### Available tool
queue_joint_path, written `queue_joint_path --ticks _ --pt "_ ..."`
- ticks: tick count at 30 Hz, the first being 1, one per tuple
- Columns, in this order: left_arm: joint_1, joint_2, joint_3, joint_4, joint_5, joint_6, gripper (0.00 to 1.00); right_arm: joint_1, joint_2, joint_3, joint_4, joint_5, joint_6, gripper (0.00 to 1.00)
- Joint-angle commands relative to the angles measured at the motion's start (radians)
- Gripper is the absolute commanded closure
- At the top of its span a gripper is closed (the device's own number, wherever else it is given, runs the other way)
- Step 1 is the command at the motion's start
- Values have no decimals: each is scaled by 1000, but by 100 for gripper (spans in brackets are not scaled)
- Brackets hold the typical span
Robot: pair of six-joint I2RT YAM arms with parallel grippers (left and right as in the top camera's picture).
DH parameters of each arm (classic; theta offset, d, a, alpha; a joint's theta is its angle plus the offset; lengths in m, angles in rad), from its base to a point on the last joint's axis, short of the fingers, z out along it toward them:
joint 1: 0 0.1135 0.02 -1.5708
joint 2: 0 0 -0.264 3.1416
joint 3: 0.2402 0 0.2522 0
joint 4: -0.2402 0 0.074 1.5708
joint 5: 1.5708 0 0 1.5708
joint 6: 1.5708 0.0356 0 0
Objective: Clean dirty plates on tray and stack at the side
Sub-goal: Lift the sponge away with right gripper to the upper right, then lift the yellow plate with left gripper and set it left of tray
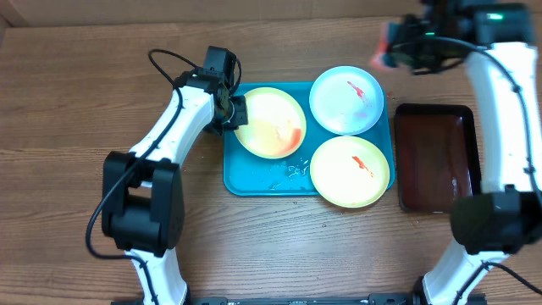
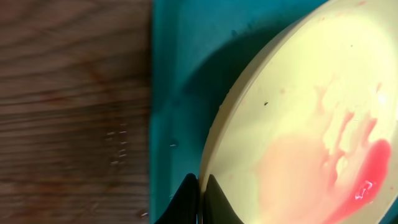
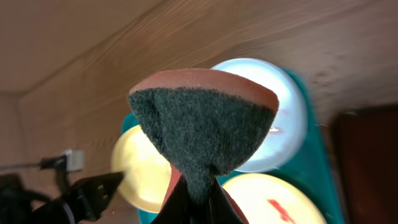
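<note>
The teal tray (image 1: 254,176) holds three plates. A pale yellow plate (image 1: 269,123) with a red-orange smear sits at its back left, tilted. My left gripper (image 1: 230,112) is shut on that plate's left rim (image 2: 214,143), fingers (image 2: 200,193) pinching the edge. A light blue-white plate (image 1: 345,100) with a red smear is at the back right; it also shows in the right wrist view (image 3: 289,124). A second yellow plate (image 1: 351,170) with a red streak is at the front right. My right gripper (image 3: 199,196) is shut on a scouring sponge (image 3: 205,127), held high behind the tray (image 1: 389,49).
A dark brown-red tray (image 1: 436,157) lies right of the teal tray. Water droplets (image 1: 292,172) lie on the teal tray's floor. Bare wooden table (image 1: 76,102) spreads to the left and front.
</note>
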Motion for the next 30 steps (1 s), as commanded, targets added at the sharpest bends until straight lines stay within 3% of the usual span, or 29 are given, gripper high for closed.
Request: queue_joint_path --ticks 1,10,19,30 --pt "-2 -107 40 -20 -143 33 96 -75 -13 13 -39 5 -26 96" --pt "-72 -241 40 -41 -391 47 96 -142 -13 13 -108 10 -100 96" --pt "-260 -229 39 -76 -849 42 96 -142 -13 12 -132 27 -101 96" --pt "-319 -229 40 -76 -1129 1 96 -142 -13 12 -149 27 -115 96"
